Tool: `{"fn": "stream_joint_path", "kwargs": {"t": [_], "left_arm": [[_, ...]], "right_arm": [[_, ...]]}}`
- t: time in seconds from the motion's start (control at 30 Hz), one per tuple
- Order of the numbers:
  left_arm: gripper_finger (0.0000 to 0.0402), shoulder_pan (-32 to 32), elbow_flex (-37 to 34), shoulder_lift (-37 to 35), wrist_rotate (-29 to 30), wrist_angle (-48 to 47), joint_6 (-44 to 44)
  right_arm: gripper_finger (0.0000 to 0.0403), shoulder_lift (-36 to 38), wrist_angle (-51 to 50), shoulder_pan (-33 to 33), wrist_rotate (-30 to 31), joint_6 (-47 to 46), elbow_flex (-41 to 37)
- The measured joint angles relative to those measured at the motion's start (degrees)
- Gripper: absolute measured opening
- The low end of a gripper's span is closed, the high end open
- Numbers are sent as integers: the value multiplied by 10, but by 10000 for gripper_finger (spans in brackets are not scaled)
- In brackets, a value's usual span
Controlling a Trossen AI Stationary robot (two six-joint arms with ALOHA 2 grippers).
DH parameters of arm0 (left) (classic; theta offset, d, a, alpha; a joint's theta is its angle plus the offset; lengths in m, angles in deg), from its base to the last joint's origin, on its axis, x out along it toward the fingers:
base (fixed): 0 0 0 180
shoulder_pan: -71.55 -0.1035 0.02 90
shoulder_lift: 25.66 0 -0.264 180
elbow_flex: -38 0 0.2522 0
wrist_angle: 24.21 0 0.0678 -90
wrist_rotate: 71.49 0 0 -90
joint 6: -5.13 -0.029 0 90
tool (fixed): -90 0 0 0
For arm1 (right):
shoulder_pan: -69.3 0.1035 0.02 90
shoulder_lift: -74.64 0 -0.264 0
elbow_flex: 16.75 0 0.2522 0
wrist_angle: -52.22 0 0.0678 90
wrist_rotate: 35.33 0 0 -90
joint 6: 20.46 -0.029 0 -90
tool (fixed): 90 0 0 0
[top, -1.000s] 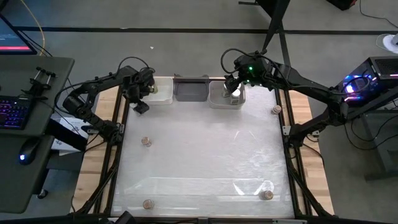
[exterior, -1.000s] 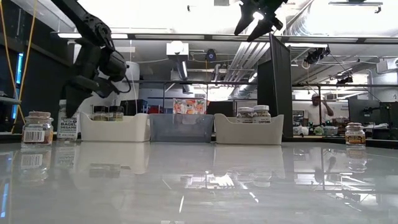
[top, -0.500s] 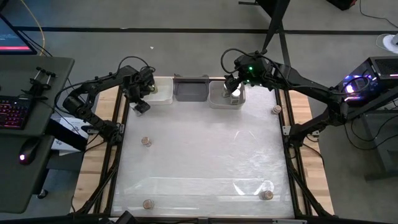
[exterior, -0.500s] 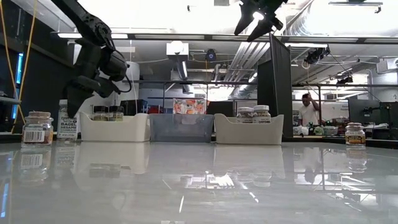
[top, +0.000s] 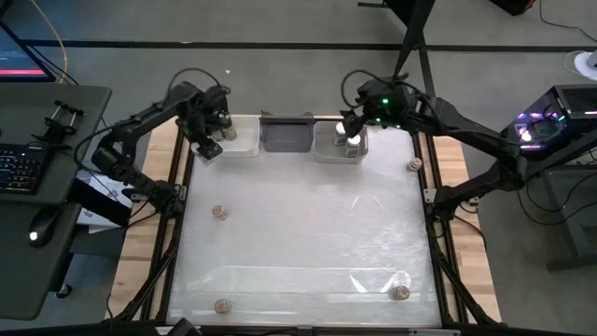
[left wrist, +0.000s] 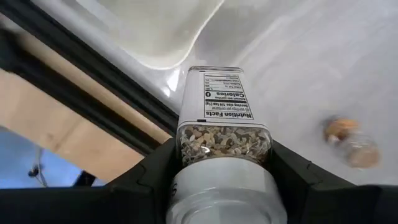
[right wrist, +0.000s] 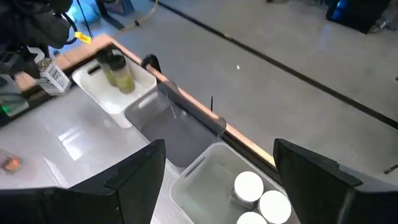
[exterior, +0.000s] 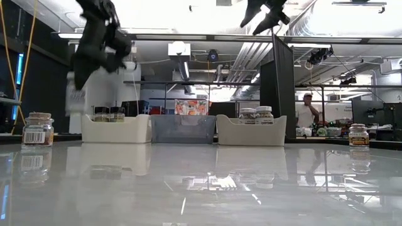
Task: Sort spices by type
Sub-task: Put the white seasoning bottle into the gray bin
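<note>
Your left gripper (top: 207, 147) sat toward the upper left of the overhead frame, at the near left corner of the left white bin (top: 244, 147), and its fingers (left wrist: 144, 182) were clamped on either side of a white-capped spice jar (left wrist: 224, 137). In the left wrist picture you could see the jar's clear body full of pale flakes, its nutrition label facing the camera, with a dark finger pressed against each side. In the level view that same gripper (exterior: 78, 78) hung above the tabletop at the upper left, the jar a pale blur under it.

Your right gripper (top: 352, 126) waited over the right white bin (top: 324, 152) in the upper middle of the overhead frame, its fingers (right wrist: 127, 177) spread wide and holding nothing. Below it, three white-capped jars (right wrist: 260, 198) stood in that bin. The grey bin (top: 287, 137) lay between the two others, and two dark-capped jars (right wrist: 119, 71) stood in the left white bin.

Four cork-capped jars were scattered on the table (top: 298, 233): one at the left (top: 219, 213), one at the lower left (top: 222, 305), one at the lower right (top: 401, 292) and one at the right edge (top: 413, 165). In the level view you also had a person (exterior: 307, 113) far back in the room at the right
</note>
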Motion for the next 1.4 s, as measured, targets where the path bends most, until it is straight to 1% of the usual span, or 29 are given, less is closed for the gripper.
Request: {"fn": "stream_joint_path", "kwargs": {"t": [0.1,0.2,0.27,0.37,0.53,0.67,0.8,0.9,0.97,1.1,1.27,1.4], "left_arm": [[165,35,66,-8,-8,-12,18],[165,91,117,-2,-15,5,22],[165,130,143,7,-16,46,39],[165,185,180,32,-33,128,43],[165,247,276,125,-38,229,18],[165,274,355,211,-38,285,-30],[165,292,409,287,-47,339,-54],[165,298,428,328,-59,371,-62],[165,301,428,350,-60,394,-62],[165,300,428,391,-59,411,-63],[165,293,428,427,-55,418,-63],[165,291,427,439,-54,415,-57]], "right_arm": [[293,21,5,0,0,-7,0],[293,38,11,0,1,-9,0],[293,45,13,0,10,-14,0],[293,46,13,0,14,-15,0],[293,44,13,0,14,-20,0],[293,44,17,0,19,-38,0],[293,45,26,0,30,-39,0],[293,45,26,0,33,-39,0],[293,45,26,0,37,-43,0],[293,45,26,0,37,-55,0],[293,45,26,0,39,-69,0],[293,44,25,0,39,-85,0]]}}
